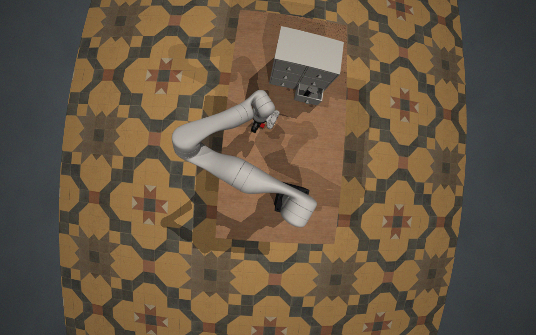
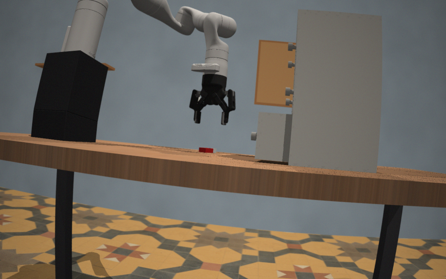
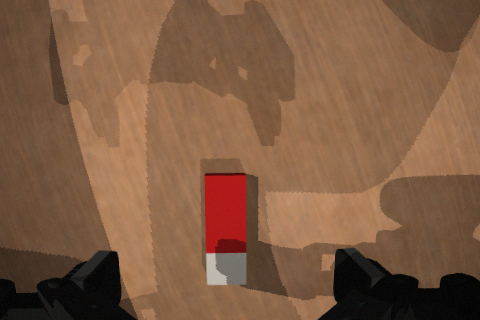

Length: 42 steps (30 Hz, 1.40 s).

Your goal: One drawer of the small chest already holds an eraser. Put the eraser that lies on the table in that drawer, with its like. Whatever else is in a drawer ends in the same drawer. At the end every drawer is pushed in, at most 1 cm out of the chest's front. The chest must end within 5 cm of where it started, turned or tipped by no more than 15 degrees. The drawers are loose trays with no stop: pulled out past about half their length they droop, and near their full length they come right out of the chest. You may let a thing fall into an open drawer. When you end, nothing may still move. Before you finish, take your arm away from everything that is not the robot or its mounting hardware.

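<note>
The eraser (image 3: 226, 230) is a red block with a white end and lies flat on the wooden table. It also shows in the side view (image 2: 206, 149) and partly under the wrist in the top view (image 1: 263, 124). My gripper (image 2: 211, 119) hangs open and empty straight above the eraser, well clear of the table; its two fingertips frame the eraser in the wrist view (image 3: 227, 274). The grey chest (image 1: 306, 58) stands at the far end of the table. Its bottom right drawer (image 1: 308, 95) is pulled out, with a dark thing inside; it also shows in the side view (image 2: 272, 136).
The arm's black base block (image 2: 67, 96) stands at the near end of the table (image 2: 217, 169). The other drawers of the chest sit pushed in, with small knobs (image 2: 290, 64) on their fronts.
</note>
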### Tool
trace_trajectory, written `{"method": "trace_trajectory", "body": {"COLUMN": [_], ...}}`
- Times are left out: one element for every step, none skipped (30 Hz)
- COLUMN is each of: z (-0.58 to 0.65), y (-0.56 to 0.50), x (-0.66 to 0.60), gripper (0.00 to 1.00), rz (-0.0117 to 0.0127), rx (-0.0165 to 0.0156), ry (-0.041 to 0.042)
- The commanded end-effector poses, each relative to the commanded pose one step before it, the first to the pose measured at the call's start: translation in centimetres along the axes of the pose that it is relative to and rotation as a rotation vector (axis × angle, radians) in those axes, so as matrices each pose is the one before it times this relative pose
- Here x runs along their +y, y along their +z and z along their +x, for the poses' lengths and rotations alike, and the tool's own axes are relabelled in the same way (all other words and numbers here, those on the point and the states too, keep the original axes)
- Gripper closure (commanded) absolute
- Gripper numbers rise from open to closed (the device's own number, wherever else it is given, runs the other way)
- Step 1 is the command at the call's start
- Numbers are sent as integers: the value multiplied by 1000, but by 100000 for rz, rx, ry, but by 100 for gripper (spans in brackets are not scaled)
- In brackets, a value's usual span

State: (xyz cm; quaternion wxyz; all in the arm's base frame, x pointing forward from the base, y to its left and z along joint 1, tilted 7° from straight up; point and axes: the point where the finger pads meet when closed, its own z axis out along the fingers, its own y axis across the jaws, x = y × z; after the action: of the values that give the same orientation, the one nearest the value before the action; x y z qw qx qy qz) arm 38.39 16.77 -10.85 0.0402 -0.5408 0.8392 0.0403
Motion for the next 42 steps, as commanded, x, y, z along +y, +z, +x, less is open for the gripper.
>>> {"method": "trace_trajectory", "body": {"z": [-74, -1, 0, 0, 0, 0, 0, 0, 0, 0, 0, 0, 0, 0, 0, 0, 0, 0, 0, 0, 0, 0, 0, 0, 0, 0, 0, 0, 0, 0, 0, 0, 0, 0, 0, 0, 0, 0, 0, 0, 0, 0], "y": [-40, 1, 0, 0, 0, 0, 0, 0, 0, 0, 0, 0, 0, 0, 0, 0, 0, 0, 0, 0, 0, 0, 0, 0, 0, 0, 0, 0, 0, 0, 0, 0, 0, 0, 1, 7, 18, 32, 50, 0, 0, 70], "x": [-6, 0, 0, 0, 0, 0, 0, 0, 0, 0, 0, 0, 0, 0, 0, 0, 0, 0, 0, 0, 0, 0, 0, 0, 0, 0, 0, 0, 0, 0, 0, 0, 0, 0, 0, 0, 0, 0, 0, 0, 0, 0], "gripper": [0, 0, 0, 0, 0, 0, 0, 0, 0, 0, 0, 0, 0, 0, 62, 62, 62, 62, 62, 62, 62, 62, 62, 62, 62, 62, 62, 62, 62, 62, 62, 62, 62, 62, 62, 62, 62, 62, 62, 62, 62, 62], "rz": [71, 0, 0, 0, 0, 0, 0, 0, 0, 0, 0, 0, 0, 0, 0, 0, 0, 0, 0, 0, 0, 0, 0, 0, 0, 0, 0, 0, 0, 0, 0, 0, 0, 0, 0, 0, 0, 0, 0, 0, 0, 0], "rx": [-102, 0, 0, 0, 0, 0, 0, 0, 0, 0, 0, 0, 0, 0, 0, 0, 0, 0, 0, 0, 0, 0, 0, 0, 0, 0, 0, 0, 0, 0, 0, 0, 0, 0, 0, 0, 0, 0, 0, 0, 0, 0], "ry": [-18, 7, 1, 0, 0, 0, 0, 0, 0, 0, 0, 0, 0, 0, 0, 0, 0, 0, 0, 0, 0, 0, 0, 0, 0, 0, 0, 0, 0, 0, 0, 0, 0, 0, 0, 0, 0, 0, 0, 0, 0, 0]}}
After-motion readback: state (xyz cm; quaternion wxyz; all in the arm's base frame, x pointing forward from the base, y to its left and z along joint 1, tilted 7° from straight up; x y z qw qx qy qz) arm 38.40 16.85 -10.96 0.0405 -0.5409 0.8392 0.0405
